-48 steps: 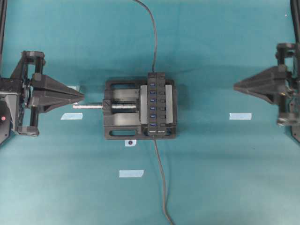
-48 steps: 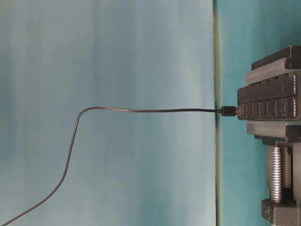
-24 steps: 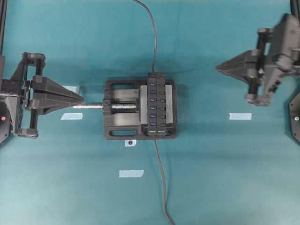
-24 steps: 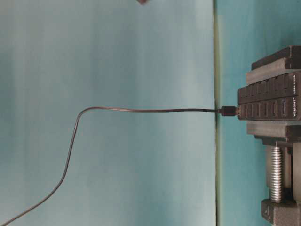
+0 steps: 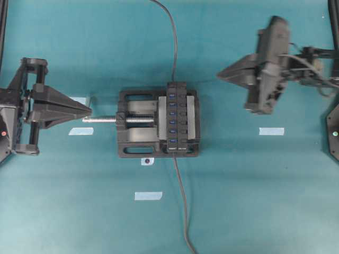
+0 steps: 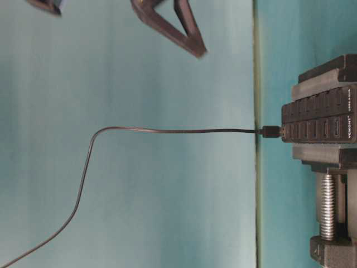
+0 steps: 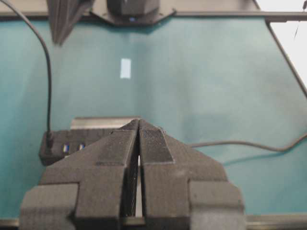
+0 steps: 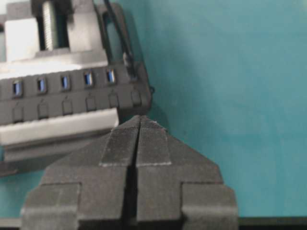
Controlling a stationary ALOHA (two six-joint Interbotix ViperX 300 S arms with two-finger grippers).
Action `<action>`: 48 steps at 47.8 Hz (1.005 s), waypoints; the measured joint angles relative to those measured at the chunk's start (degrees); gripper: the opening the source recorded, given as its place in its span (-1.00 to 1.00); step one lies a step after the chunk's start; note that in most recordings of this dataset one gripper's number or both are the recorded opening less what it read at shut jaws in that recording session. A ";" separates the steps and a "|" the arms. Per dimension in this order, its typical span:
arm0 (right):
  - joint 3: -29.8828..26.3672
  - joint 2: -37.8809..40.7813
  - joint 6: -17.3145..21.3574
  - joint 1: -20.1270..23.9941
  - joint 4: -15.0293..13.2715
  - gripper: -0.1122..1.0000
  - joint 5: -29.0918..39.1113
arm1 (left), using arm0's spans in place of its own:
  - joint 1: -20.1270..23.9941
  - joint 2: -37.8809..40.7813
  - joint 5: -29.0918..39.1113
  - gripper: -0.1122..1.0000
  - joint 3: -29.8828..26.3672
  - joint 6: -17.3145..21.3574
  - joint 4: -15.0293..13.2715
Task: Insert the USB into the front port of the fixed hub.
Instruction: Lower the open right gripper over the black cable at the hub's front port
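The fixed hub (image 5: 177, 116) is a black strip of blue ports clamped in a vise, also seen at table level (image 6: 318, 125) and from the right wrist (image 8: 67, 96). The USB cable (image 5: 182, 203) runs from the near table edge up to the hub's front end. Its plug is lost against the dark vise edge, so I cannot tell whether it sits in the port. My left gripper (image 5: 90, 111) is shut and empty, left of the vise screw. My right gripper (image 5: 220, 75) is shut and empty, raised to the right of the hub's far end.
The black vise (image 5: 132, 123) has a silver screw (image 5: 100, 120) pointing at the left gripper. A second cable (image 5: 173, 42) leaves the hub's far end through a plug (image 6: 271, 132). Pale tape strips (image 5: 271, 131) (image 5: 148, 196) (image 5: 80, 131) lie on the teal table.
The right arm has swung in from the right edge toward the hub, lowering and rolling, and now shows in the table-level view. The left arm has barely shifted. Cables and hub are unchanged.
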 measured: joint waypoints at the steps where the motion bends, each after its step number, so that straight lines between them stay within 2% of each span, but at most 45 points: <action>1: -0.35 0.70 -0.09 0.09 0.00 -0.90 -0.09 | 0.00 -0.09 0.18 -0.80 0.00 0.00 0.00; 30: -8.96 15.47 -0.44 0.00 0.00 -0.90 -0.70 | 0.00 -2.72 2.46 -0.80 0.18 0.00 0.00; 48: -10.02 16.88 -0.44 -0.18 0.00 -0.87 -0.53 | 0.00 -4.66 2.99 -0.80 1.32 0.00 0.00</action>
